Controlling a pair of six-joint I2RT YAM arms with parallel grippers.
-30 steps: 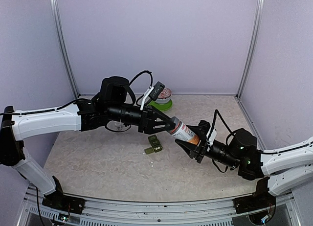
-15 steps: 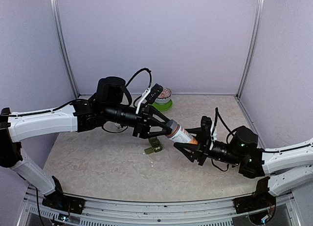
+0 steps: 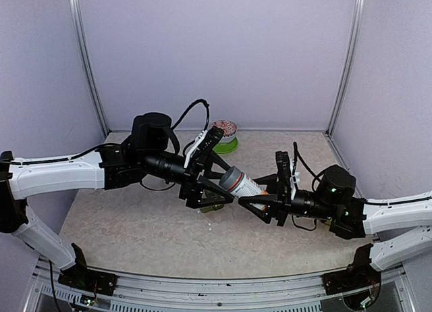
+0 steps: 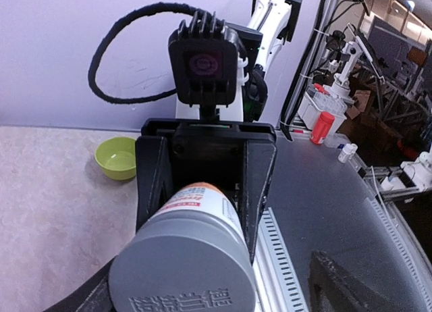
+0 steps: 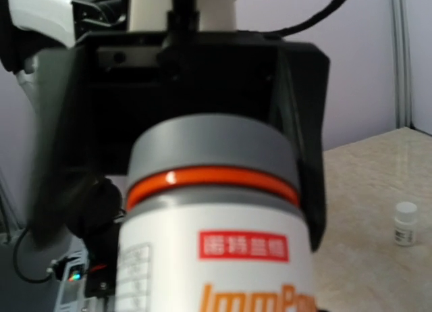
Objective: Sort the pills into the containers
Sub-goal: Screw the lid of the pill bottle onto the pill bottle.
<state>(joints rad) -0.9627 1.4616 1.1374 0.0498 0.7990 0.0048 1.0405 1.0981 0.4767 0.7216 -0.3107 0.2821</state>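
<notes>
We saw the right gripper (image 3: pixel 251 191) clamped on the body of a white pill bottle (image 5: pixel 216 258), holding it sideways in mid-air toward the left gripper (image 3: pixel 228 185). The left gripper's jaws stood spread open on either side of the bottle's grey cap (image 4: pixel 182 265). The dark green containers (image 3: pixel 216 204) sat on the table (image 3: pixel 135 217) directly beneath the left gripper's fingertips, with a tiny white pill (image 3: pixel 210 225) just beside them

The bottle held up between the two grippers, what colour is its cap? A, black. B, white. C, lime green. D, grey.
D: the bottle carries a grey cap, with an orange ring just beneath it in the right wrist view.
</notes>
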